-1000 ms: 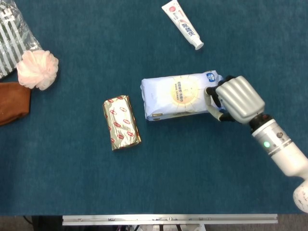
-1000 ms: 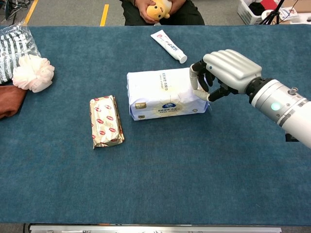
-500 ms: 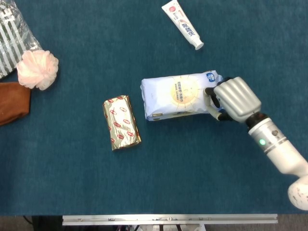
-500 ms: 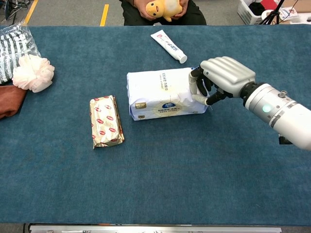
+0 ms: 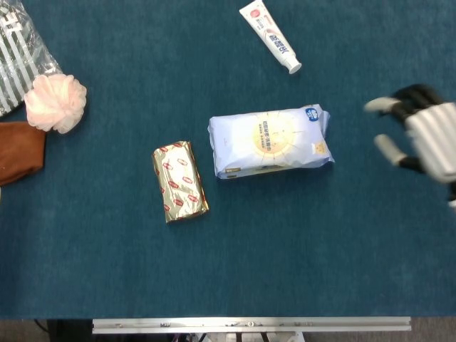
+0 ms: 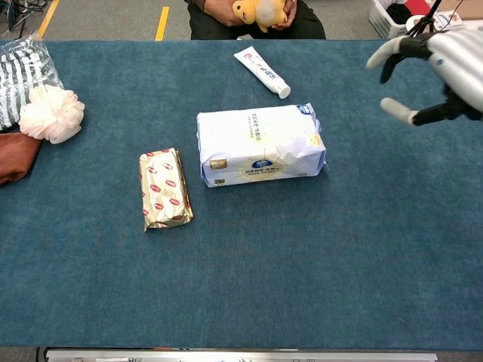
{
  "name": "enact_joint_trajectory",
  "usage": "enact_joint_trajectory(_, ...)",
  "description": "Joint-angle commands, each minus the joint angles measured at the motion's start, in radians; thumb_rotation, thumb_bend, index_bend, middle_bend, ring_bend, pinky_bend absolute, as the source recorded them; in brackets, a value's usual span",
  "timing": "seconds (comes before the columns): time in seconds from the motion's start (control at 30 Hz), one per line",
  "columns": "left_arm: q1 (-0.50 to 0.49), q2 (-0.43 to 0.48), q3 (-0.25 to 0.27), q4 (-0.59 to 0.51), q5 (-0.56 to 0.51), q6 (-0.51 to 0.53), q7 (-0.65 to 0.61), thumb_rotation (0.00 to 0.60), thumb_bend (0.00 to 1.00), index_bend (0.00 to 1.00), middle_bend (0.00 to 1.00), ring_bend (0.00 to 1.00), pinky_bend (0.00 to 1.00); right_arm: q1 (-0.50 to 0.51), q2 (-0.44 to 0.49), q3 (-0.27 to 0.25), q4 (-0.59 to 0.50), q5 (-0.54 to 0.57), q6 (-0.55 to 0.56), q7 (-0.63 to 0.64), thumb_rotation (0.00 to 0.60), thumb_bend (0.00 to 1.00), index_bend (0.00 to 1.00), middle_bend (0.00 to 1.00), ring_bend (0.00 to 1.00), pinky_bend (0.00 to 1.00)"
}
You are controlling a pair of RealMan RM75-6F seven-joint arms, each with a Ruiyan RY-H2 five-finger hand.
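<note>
A white and blue tissue pack [image 5: 269, 141] [image 6: 259, 143] lies flat in the middle of the blue table [image 5: 285, 242]. My right hand [image 5: 419, 135] [image 6: 434, 72] hangs at the right edge of both views, well to the right of the pack. Its fingers are spread and it holds nothing. A gold foil packet [image 5: 179, 180] [image 6: 164, 188] lies to the left of the pack. A toothpaste tube [image 5: 271, 37] [image 6: 263, 72] lies behind it. My left hand shows in neither view.
At the far left are a pink bath pouf [image 5: 55, 102] [image 6: 50, 112], a brown cloth [image 5: 19, 151] [image 6: 16, 157] and a striped plastic bag [image 5: 20, 58] [image 6: 24, 72]. A person holding a yellow toy [image 6: 256, 11] sits behind the table.
My right hand has let go of the tissue pack's right end and pulled away to the right and up, its fingers opening. The pack stays where it was.
</note>
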Motion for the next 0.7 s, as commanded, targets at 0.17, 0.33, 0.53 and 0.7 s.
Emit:
enact_joint_trajectory(0.17,-0.009,-0.02,-0.009,0.019,0.002,0.0,-0.005,0.6,0.35,0.24,0.23,0.18,0.25,-0.177,0.095,-0.01,0.074,0.014,0.213,0.053,0.6,0.29,0.3,0.4,0.24,0.2)
enact_joint_trajectory(0.33,-0.019,-0.028,-0.009,0.015,0.014,-0.003,0.001,0.6,0.35,0.24,0.23,0.18,0.25,-0.241,0.119,-0.013,0.102,0.051,0.25,0.069,0.6,0.29,0.3,0.4,0.24,0.2)
enact_joint_trajectory(0.53,-0.03,-0.04,-0.011,0.015,0.019,-0.01,0.008,0.6,0.35,0.24,0.24,0.18,0.25,-0.259,0.117,-0.018,0.136,0.086,0.192,0.083,0.6,0.29,0.3,0.4,0.24,0.2)
enact_joint_trajectory(0.7,-0.034,-0.043,-0.01,0.014,0.017,-0.016,0.014,0.6,0.35,0.24,0.24,0.18,0.25,-0.258,0.105,-0.007,0.146,0.08,0.168,0.093,0.6,0.29,0.3,0.4,0.24,0.2)
